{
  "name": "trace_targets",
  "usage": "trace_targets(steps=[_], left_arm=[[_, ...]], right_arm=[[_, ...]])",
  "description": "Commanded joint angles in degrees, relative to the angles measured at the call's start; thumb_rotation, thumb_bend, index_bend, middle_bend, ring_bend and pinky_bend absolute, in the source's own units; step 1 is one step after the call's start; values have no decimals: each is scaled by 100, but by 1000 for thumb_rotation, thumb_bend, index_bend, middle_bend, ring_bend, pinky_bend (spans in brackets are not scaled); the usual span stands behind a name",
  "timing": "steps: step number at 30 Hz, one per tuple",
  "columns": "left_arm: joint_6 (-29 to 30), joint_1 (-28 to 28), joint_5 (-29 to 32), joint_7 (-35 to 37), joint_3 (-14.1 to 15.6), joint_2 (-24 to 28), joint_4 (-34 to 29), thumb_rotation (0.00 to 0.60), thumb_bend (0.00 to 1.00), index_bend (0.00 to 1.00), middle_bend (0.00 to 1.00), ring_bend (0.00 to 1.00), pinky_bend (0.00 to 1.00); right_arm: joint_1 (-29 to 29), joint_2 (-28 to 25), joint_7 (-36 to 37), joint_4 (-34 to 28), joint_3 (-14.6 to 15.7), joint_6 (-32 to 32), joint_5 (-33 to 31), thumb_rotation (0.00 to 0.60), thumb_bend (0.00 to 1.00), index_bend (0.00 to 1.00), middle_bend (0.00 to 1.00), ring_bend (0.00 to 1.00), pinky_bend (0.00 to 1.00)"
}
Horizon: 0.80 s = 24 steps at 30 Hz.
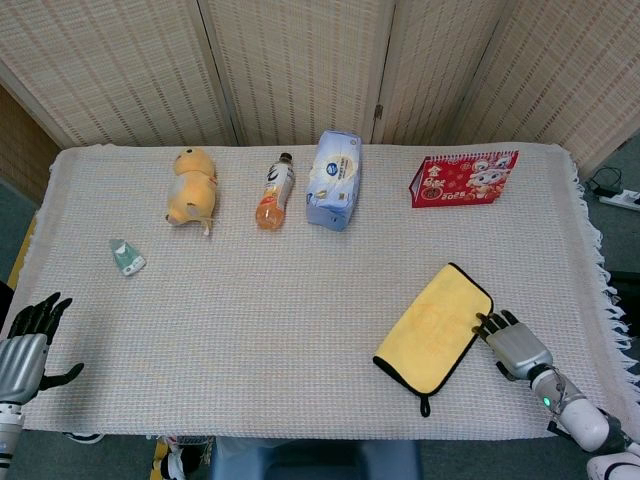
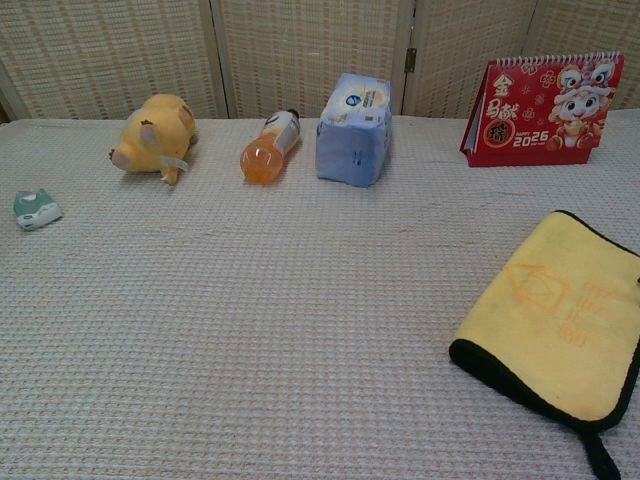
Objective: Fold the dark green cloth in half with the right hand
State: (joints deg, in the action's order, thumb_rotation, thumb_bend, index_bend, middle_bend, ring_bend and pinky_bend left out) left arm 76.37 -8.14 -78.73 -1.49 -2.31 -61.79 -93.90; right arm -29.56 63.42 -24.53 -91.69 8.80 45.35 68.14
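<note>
The cloth (image 1: 432,328) lies flat at the table's front right, its yellow face up, with a dark border and a dark loop at its near corner. In the chest view the cloth (image 2: 560,315) fills the lower right. My right hand (image 1: 512,343) rests with its fingertips over the cloth's right edge, fingers apart and holding nothing; the chest view does not show it. Beside the table's front left corner, my left hand (image 1: 22,348) hovers with fingers spread and empty.
Along the back stand a yellow plush toy (image 1: 192,186), an orange drink bottle (image 1: 274,191), a blue tissue pack (image 1: 334,178) and a red desk calendar (image 1: 462,178). A small green-white packet (image 1: 127,257) lies at the left. The tablecloth's fringed edge (image 1: 600,260) runs down the right.
</note>
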Motion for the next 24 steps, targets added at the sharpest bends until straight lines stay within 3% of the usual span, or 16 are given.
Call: trace_targets(steps=[1,4,6,11,17,24], left_arm=[[-9,-4,3,-11,2,-5,-3,600,264,0,0,0,0],[1,1,-18,-17,13,-4,-19,600,264,0,0,0,0],[50,19,-62,7,21,9,-41,600,264,0,0,0,0],[85,32,-162,30,57,22,-48,600,264,0,0,0,0],[14,20,-209,-60,128,19,-113,600,264,0,0,0,0],[-26,23,-231,-180,188,31,-230,600,264,0,0,0,0]], right_arm=[[35,3,-20,18,-10,17,-72,600,520,168,0,0,0],[176,-118,258,-139,-71,322,126,600,520,168,0,0,0],[422,-336,726,-387,-131,864,498,600,520,168,0,0,0],[1345,-715,1890,-577,-215,3006,1746,600,519,143,0,0,0],[2087,-621,1558,-678,-320,4427,2114,600,520,58,0,0,0],[2536,-215,1679,-307,-494,4875,1927,600,519,57,0,0,0]])
